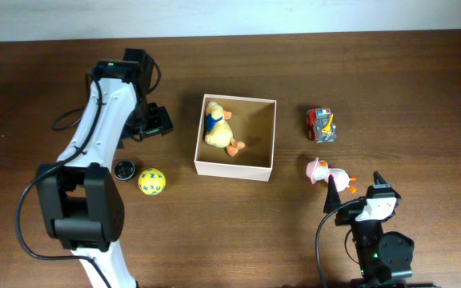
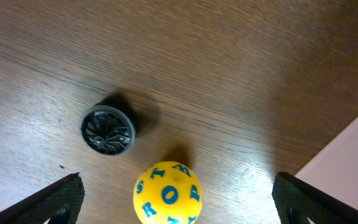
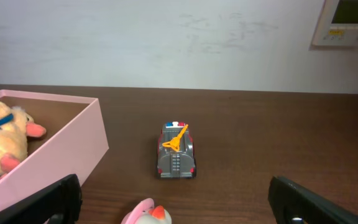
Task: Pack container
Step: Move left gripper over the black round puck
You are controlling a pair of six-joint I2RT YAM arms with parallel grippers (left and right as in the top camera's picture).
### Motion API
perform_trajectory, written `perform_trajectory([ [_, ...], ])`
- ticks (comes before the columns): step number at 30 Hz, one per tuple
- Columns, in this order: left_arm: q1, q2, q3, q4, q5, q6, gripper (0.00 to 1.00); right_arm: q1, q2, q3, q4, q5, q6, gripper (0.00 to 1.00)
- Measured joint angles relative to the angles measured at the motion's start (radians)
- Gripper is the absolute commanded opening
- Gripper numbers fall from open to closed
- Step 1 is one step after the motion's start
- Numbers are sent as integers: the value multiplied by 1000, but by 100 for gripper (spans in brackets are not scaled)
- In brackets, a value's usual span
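The container (image 1: pixel 232 169) is a square, open cardboard box at mid-table, with a yellow plush duck (image 1: pixel 218 128) lying inside. My left gripper (image 1: pixel 157 122) hangs open left of the box. In its wrist view the gripper (image 2: pixel 178 199) frames a yellow lettered ball (image 2: pixel 166 194) well below it, and its fingers (image 2: pixel 55 202) touch nothing. My right gripper (image 1: pixel 357 189) is open near the front right, just in front of a pink-hatted toy duck (image 1: pixel 326 174). In the right wrist view the open gripper (image 3: pixel 176 202) faces a toy truck (image 3: pixel 176 151), with the container (image 3: pixel 55 162) to its left.
A small black wheel (image 1: pixel 124 170) lies left of the ball (image 1: pixel 152 182); the left wrist view shows the wheel (image 2: pixel 108 129) beyond the ball. The toy truck (image 1: pixel 321 125) stands right of the box. A cable (image 1: pixel 69 122) trails by the left arm. A pale wall runs along the table's far edge.
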Motion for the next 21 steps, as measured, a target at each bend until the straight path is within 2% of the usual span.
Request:
perform_trajectory([
  [9, 144, -70, -7, 57, 32, 48, 99, 0, 0, 0, 0, 0, 1, 99],
  [18, 175, -414, -9, 50, -72, 70, 99, 0, 0, 0, 0, 0, 1, 99],
  [21, 183, -479, -43, 63, -89, 69, 99, 0, 0, 0, 0, 0, 0, 99],
])
